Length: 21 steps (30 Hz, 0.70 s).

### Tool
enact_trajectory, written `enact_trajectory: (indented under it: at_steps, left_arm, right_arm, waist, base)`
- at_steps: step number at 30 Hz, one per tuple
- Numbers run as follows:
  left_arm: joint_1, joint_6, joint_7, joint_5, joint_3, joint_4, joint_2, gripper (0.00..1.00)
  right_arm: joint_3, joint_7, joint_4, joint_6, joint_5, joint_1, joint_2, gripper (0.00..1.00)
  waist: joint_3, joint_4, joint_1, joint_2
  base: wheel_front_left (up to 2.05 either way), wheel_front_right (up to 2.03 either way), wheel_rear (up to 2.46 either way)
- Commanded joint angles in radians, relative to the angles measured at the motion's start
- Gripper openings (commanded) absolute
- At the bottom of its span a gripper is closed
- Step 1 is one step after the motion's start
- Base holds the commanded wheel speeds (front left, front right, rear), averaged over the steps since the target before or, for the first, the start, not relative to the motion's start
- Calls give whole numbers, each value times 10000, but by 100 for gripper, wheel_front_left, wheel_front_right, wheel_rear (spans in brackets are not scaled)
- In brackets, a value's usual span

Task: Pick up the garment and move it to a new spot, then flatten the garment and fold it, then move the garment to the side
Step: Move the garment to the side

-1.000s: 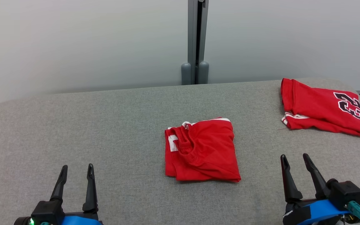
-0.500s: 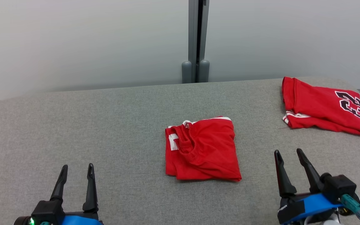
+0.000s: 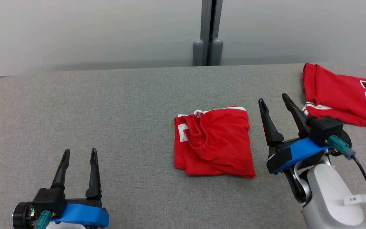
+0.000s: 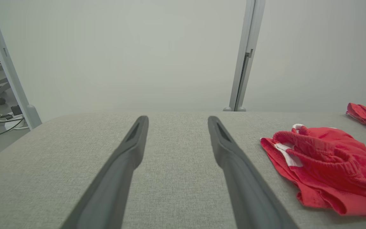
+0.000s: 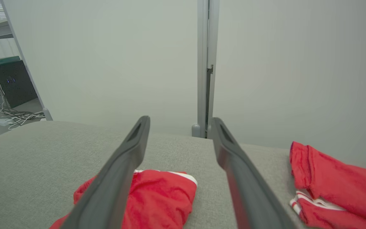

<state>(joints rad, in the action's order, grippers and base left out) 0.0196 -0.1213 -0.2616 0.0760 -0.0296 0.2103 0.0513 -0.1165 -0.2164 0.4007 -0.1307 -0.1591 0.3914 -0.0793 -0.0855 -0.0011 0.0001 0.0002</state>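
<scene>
Reaching forward, the right claw has come up beside the red garment. A moment ago it sat low, nearer the robot than the cloth. (The whole picture has slid a little too, because the head camera moved.)

On the left, the left claw hangs low over the grey table. Its two dark fingers are wide apart and hold nothing. Lots of bare table lies around it, out to the rounded left corner and the far edge by the wall.

In the middle lies the garment, folded into a lumpy square, with white trim along its far edge and left side. It is well apart from the left claw.

Just to its right is the right claw, fingers spread wide and empty. Its tips are about level with the garment's far edge. A thin strip of table shows between claw and cloth, so they do not touch.

Farthest right, another red shirt with black numbers lies near the table's right corner and runs off the picture's side. The right claw sits between the two red things.
</scene>
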Motion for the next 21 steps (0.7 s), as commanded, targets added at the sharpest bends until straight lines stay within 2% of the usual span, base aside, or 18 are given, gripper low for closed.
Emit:
enact_trajectory:
  at_steps: [1, 21]
  left_arm:
    - [214, -45, -45, -12, -12, -43, -5, 100]
    - [919, -88, -45, 186, 233, -122, -10, 100]
  right_arm:
    - [-40, 61, 528, -1, -54, 498, -21, 100]
    - [139, -246, 5939, -1, -106, 2451, 261, 100]
  waist:
    - [-281, 194, -1, -2]
    - [-1477, 860, -1, -2]
  base:
    - [0, 0, 0]
    - [0, 0, 0]
